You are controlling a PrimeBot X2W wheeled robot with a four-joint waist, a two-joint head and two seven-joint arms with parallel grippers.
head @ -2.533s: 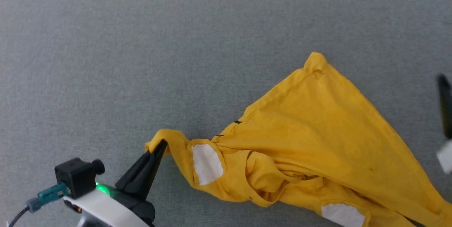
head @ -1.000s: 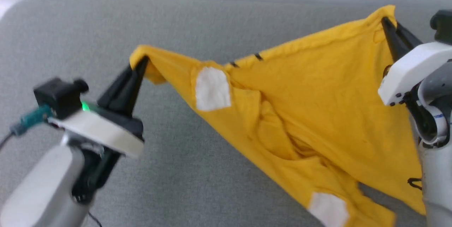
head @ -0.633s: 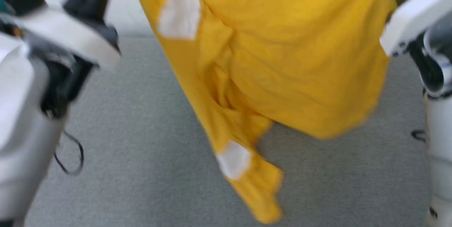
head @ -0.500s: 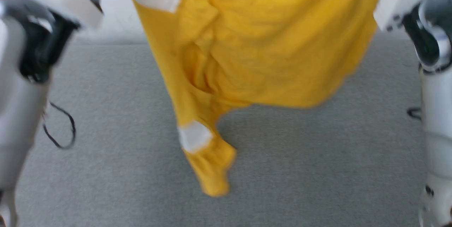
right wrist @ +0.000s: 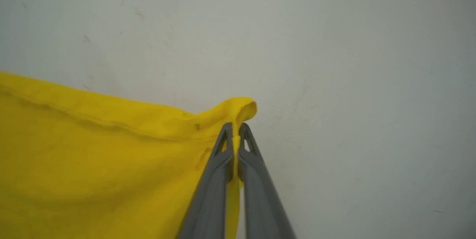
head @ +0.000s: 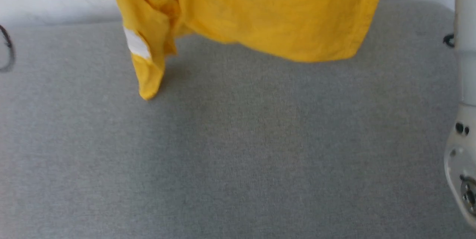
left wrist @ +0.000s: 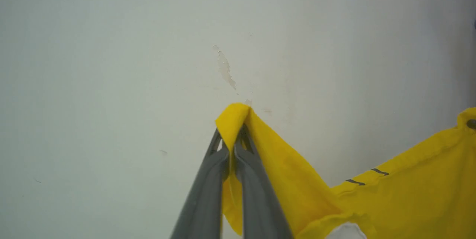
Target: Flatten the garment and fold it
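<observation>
The grey worktop (head: 238, 157) lies nearest. The T-shirt (head: 267, 12) hangs above its far side, a white-patched sleeve (head: 148, 73) dangling lowest at the left. The left end effector (left wrist: 232, 135) and the right end effector (right wrist: 235, 129) are each clamped on an upper corner of it, before a pale wall (left wrist: 111, 64).

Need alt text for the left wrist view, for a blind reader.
The left gripper pinches a corner of the yellow garment, held up before a pale wall. The cloth runs off to the right, with two short black stripes along its upper edge.
</observation>
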